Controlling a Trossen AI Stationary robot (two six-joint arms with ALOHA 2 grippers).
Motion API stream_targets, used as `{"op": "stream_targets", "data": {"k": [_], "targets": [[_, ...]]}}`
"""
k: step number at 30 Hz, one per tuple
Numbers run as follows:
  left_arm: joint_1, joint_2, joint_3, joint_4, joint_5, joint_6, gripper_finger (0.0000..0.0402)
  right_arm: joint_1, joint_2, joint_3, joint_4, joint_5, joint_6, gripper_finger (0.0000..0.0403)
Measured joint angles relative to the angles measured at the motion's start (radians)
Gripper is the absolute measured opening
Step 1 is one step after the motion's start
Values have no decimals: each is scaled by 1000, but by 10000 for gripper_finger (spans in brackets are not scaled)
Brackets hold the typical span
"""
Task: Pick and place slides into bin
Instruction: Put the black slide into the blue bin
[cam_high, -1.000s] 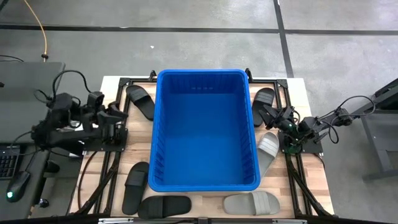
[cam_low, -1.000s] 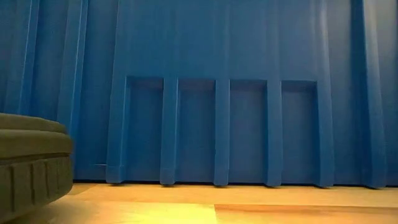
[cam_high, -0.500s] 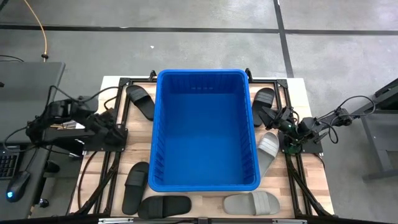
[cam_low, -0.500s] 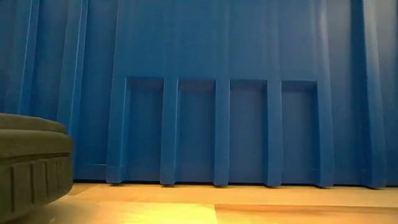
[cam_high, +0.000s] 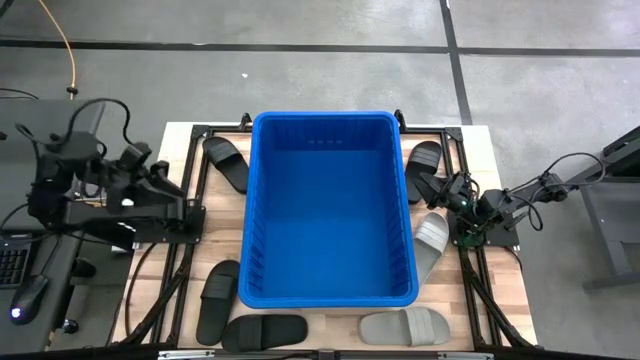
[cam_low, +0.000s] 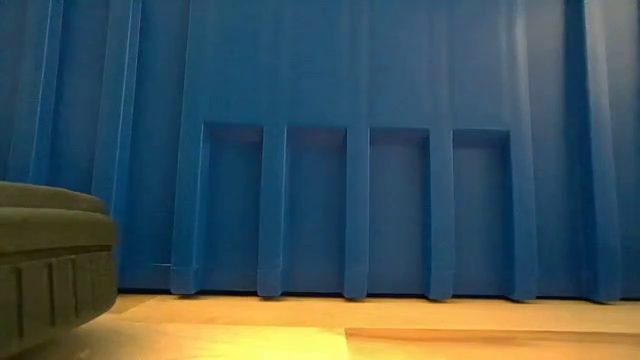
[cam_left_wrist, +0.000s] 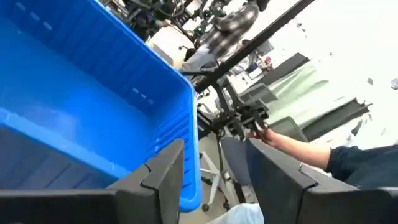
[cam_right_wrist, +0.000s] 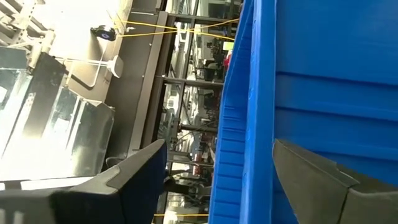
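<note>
Bin (cam_high: 328, 208) sat empty mid-surface, slides (cam_high: 225, 163) ringing it for either arm's reach; left gripper (cam_left_wrist: 214, 180) & right gripper (cam_right_wrist: 217, 180) jaws spread, holding nothing.

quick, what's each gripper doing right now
Left gripper: open, holding nothing, by the bin.
Right gripper: open, holding nothing, at the bin's other side.

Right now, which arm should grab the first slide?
Right, probably. The right gripper is open beside the black slide right of the empty bin; the left gripper, also open, sits farther from its nearest slide.
</note>
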Motion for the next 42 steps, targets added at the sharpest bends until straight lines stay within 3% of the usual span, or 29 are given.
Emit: {"op": "stream_targets", "data": {"k": [7, 16, 18, 24, 29, 37, 42], "targets": [[-1, 109, 48, 298, 114, -10, 145, 0, 4, 0, 0, 5, 7, 281], [-2, 153, -26, 404, 199, -52, 145, 0, 5, 0, 0, -10, 0, 281], [-1, 161, -30, 560, 177, -78, 145, 0, 5, 0, -13, -5, 0, 281], [-2, 194, -26, 1246, 163, -257, 145, 0, 5, 0, -27, -3, -1, 281], [-1, 199, -28, 1578, 171, -332, 145, 0, 6, 0, -47, 3, -2, 281], [-1, 202, -103, 1579, 199, -370, 145, 0, 6, 0, -54, -10, -2, 281], [-1, 205, -206, 1299, 247, -323, 145, 0, 6, 0, -61, -38, -1, 281]]}}
